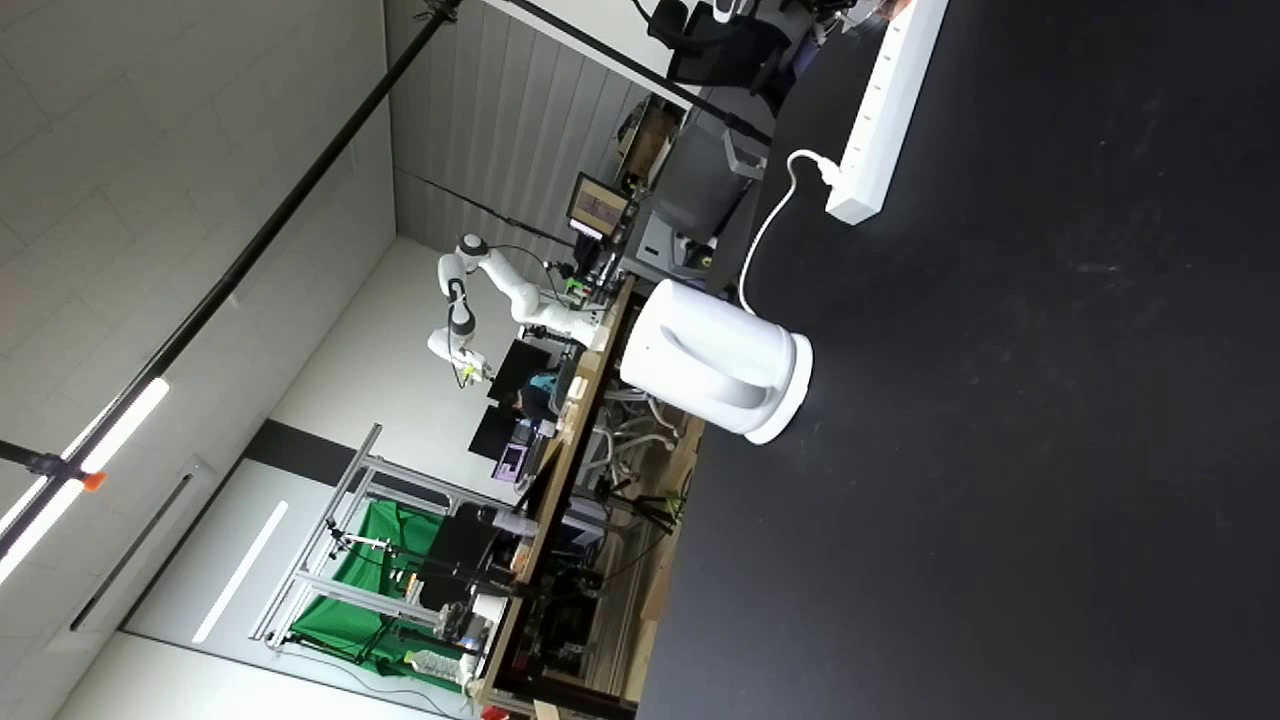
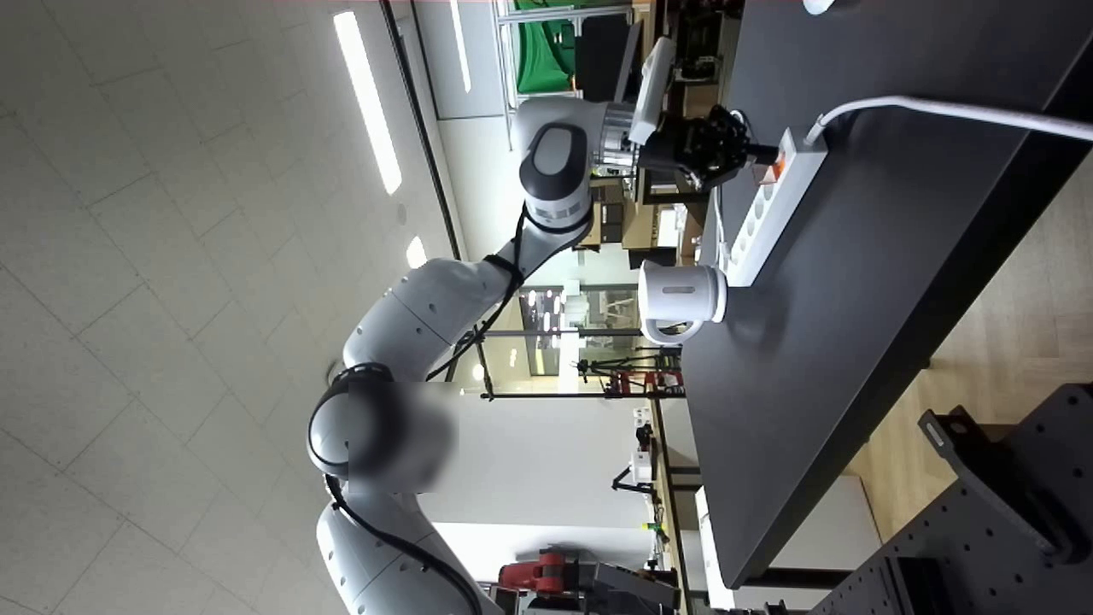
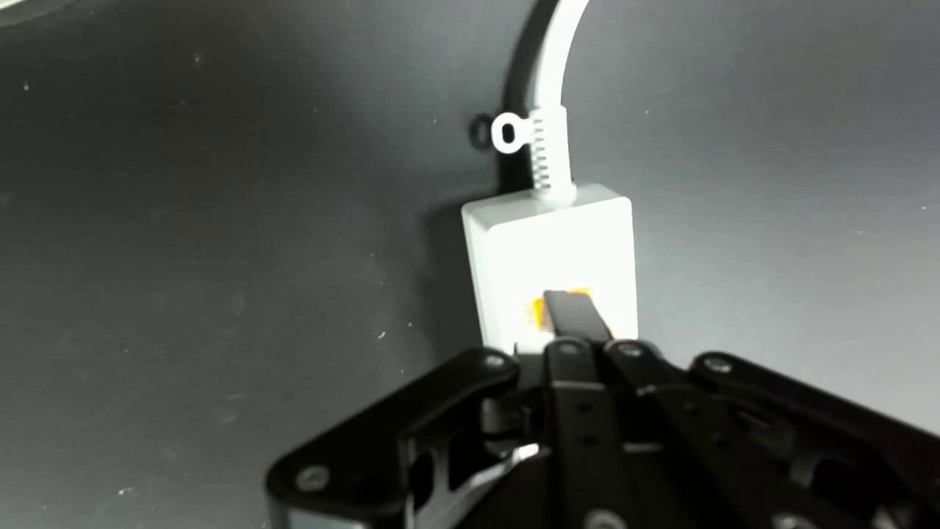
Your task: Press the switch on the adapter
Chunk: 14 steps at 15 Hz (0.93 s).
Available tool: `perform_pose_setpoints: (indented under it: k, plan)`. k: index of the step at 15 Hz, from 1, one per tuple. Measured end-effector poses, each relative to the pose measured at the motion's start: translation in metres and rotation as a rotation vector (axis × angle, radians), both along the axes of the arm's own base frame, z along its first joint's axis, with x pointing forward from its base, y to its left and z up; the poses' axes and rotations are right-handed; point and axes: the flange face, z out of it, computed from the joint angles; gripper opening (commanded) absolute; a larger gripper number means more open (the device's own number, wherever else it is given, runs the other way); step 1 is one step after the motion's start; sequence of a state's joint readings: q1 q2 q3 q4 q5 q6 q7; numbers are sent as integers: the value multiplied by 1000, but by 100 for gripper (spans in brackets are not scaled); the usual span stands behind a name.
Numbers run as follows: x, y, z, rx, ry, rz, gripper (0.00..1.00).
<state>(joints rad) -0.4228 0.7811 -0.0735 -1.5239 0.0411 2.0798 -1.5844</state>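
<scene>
Adapter lies with its orange switch under the pincer (closed up, gripping nothing).

From close above the hand, the wrist view looks down onto one end of the adapter. Both exterior views, rolled sideways, face across the tabletop from well off the hand, sharing adapter and jug; an exterior view also takes in the arm behind the hand.

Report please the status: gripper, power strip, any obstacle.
Gripper shut, at orange switch, contact unclear. Power strip on table. White jug stands apart, apparently not obstructing.
</scene>
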Motion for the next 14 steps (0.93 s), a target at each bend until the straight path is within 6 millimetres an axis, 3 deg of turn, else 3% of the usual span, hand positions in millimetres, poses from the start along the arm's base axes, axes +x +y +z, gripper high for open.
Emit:
perform_pose_setpoints:
  k: [14]
  plan:
    - [-2,0,-9,-1,-1,1,0]
